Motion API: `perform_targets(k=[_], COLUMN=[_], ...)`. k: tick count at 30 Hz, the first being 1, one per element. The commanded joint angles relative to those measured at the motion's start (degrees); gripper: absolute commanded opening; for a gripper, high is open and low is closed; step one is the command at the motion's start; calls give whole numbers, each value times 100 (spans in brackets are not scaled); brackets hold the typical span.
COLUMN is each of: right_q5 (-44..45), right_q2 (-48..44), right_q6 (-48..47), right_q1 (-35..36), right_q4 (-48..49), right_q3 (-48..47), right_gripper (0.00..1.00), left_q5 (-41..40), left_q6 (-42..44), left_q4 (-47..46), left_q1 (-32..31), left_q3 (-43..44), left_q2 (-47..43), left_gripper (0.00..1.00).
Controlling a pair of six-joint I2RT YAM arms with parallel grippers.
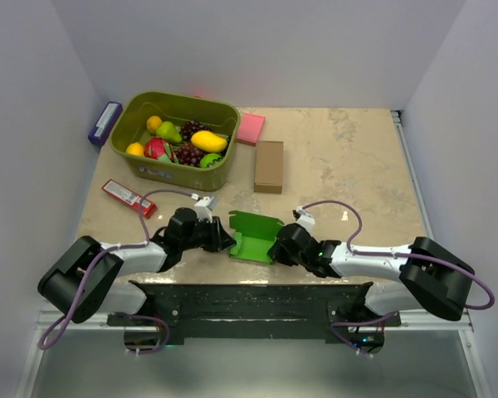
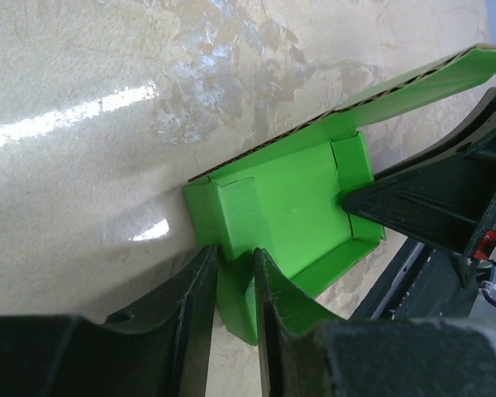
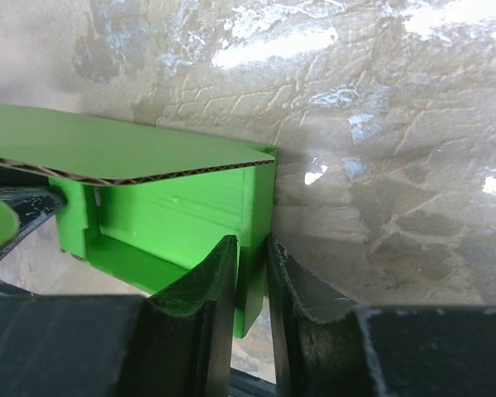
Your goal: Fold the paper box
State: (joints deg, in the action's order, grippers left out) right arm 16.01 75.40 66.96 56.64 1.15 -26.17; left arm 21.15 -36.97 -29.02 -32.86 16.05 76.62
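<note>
My left pincer pinched the left wall of the paper box, my right pincer its right wall. The box sat half-folded on the table between them. Behind it, the olive basket held mixed fruit.

paper box: near edge of tabletop, midway, between left fingers and right fingers
basket: far left corner
cardboard box: right of basket
</note>
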Motion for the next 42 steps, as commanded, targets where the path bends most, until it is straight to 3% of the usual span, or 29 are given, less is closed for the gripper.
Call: perform_targets(k=[1,6,18,27,31,42], right_q5=[209,218,324,377,412,631], right_q2=[159,195,160,318,327,177], right_q6=[-122,-139,-139,-166,-148,-51], right_q1=[84,101,154,154,154,154], right_q4=[35,17,-88,-228,-308,-695], right_q3=[-160,-178,-204,-265,-292,-318], right_gripper=[23,23,25,24,24,22], left_q5=[-101,-462,-2579,-4003,-5222,-5771], left_q6=[-47,67,761,1130,1210,1017], left_q4=[-245,53,2153,3162,3850,4396], left_q1=[-229,-519,-1450,-2284,-2777,-3183], left_q3=[99,284,1242,1891,2375,2859], left_q2=[90,160,345,915,1337,1830], left_gripper=[26,20,0,0,0,0])
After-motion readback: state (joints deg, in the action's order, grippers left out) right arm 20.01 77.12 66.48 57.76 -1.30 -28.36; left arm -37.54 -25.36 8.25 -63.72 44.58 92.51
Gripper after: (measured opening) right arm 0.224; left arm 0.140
